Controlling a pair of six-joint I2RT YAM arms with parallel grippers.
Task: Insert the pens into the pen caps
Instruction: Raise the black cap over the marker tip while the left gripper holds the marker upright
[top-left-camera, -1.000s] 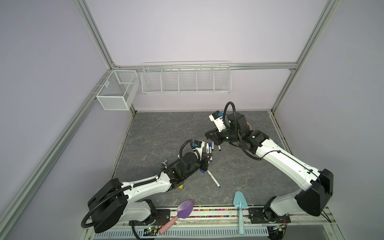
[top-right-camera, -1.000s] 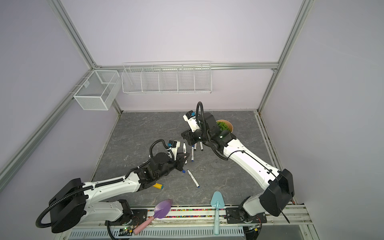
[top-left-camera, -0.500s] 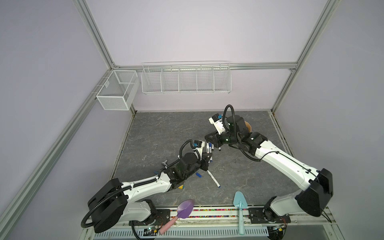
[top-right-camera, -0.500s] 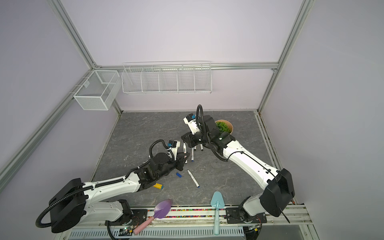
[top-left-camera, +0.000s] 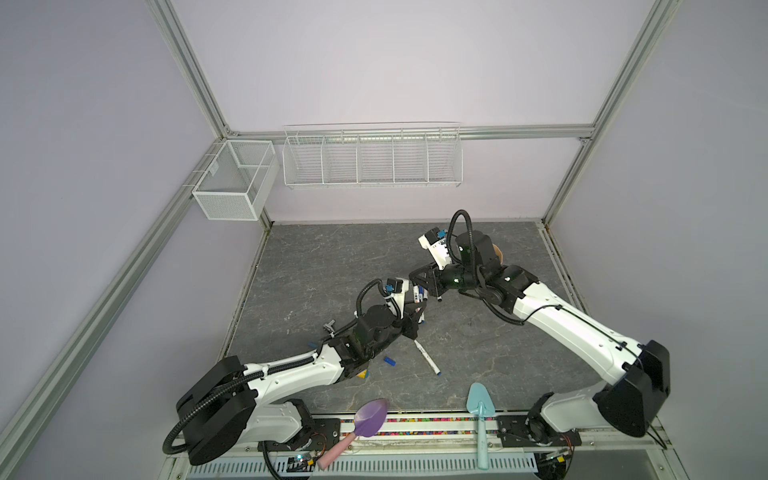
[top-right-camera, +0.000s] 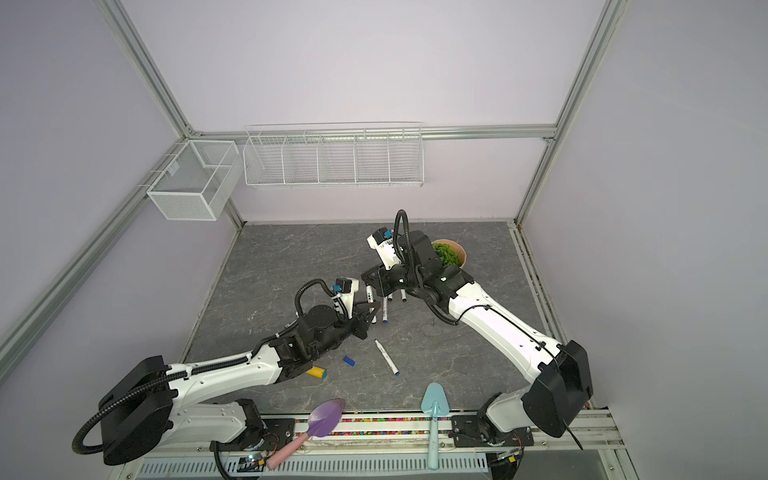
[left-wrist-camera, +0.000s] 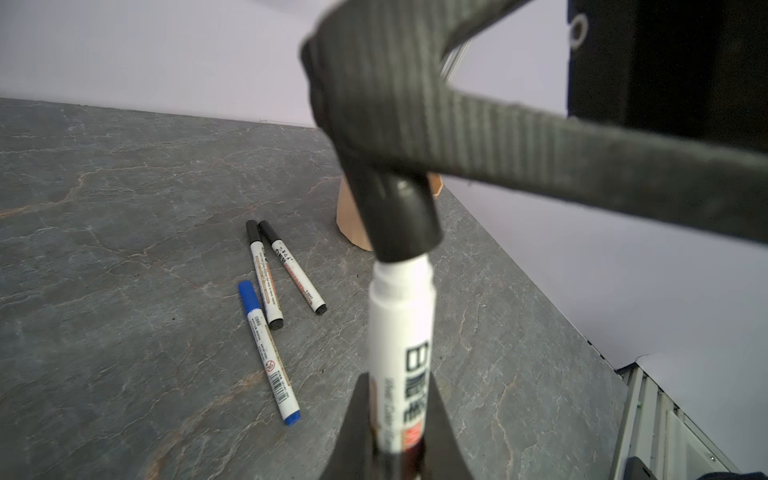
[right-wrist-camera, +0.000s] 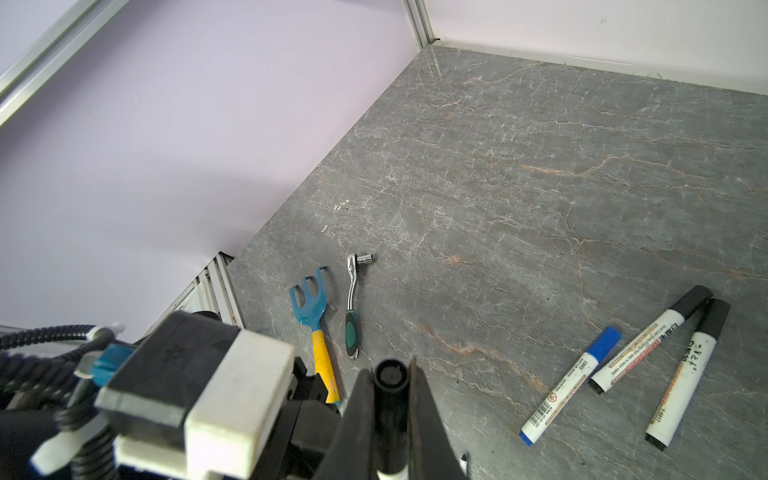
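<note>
My left gripper (left-wrist-camera: 398, 436) is shut on a white pen (left-wrist-camera: 400, 328) that points up toward the right gripper. My right gripper (right-wrist-camera: 390, 395) is shut on a black pen cap (right-wrist-camera: 390, 376), which sits over that pen's tip (left-wrist-camera: 399, 220). A short white neck shows below the cap's rim. In both top views the two grippers (top-left-camera: 417, 309) (top-right-camera: 374, 282) meet mid-table. Three capped pens (left-wrist-camera: 266, 274) (right-wrist-camera: 561, 403) lie side by side on the grey floor. An uncapped pen (top-left-camera: 426, 357) (top-right-camera: 386, 357) and a loose blue cap (top-left-camera: 389, 361) (top-right-camera: 349, 360) lie nearer the front.
A blue rake with a yellow handle (right-wrist-camera: 311, 307) and a green-handled ratchet wrench (right-wrist-camera: 353, 307) lie by the left arm. A tan pot of green plant (top-right-camera: 449, 253) stands behind the right arm. A purple scoop (top-left-camera: 370, 417) and a teal trowel (top-left-camera: 480, 407) rest at the front rail.
My right gripper has come down and left to meet the left gripper, so the black cap now sits on the pen tip. The loose blue cap has rolled toward the front.
</note>
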